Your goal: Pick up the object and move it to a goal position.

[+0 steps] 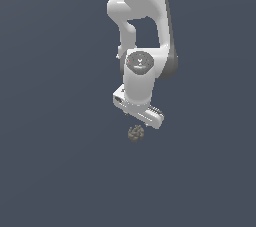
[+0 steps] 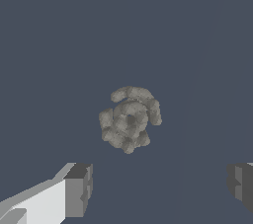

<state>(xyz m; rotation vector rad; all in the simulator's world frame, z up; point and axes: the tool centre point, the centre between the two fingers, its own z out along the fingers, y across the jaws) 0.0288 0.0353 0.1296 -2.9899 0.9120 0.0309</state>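
flat, even, dim rendered light (no glare); edges soft and slightly pixelated.

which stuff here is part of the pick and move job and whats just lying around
Part of the job:
- lumpy brown-grey ball, lying loose on the surface
- gripper, jaws open, nothing held

Just lying about:
- nothing else in either view; only the plain dark surface, and no goal marker shows

From my end: arm point(image 1: 142, 31) shell looks like smooth white plastic w/ soft sheen, grey band at joint. Finger pads point(image 2: 79, 188) matt dark grey, rubbery-looking. Object point(image 2: 129, 119) rough, lumpy, matt, mottled grey-brown, stone-like. Ground point(image 1: 50, 146) flat matt slate-blue, no texture I can see.
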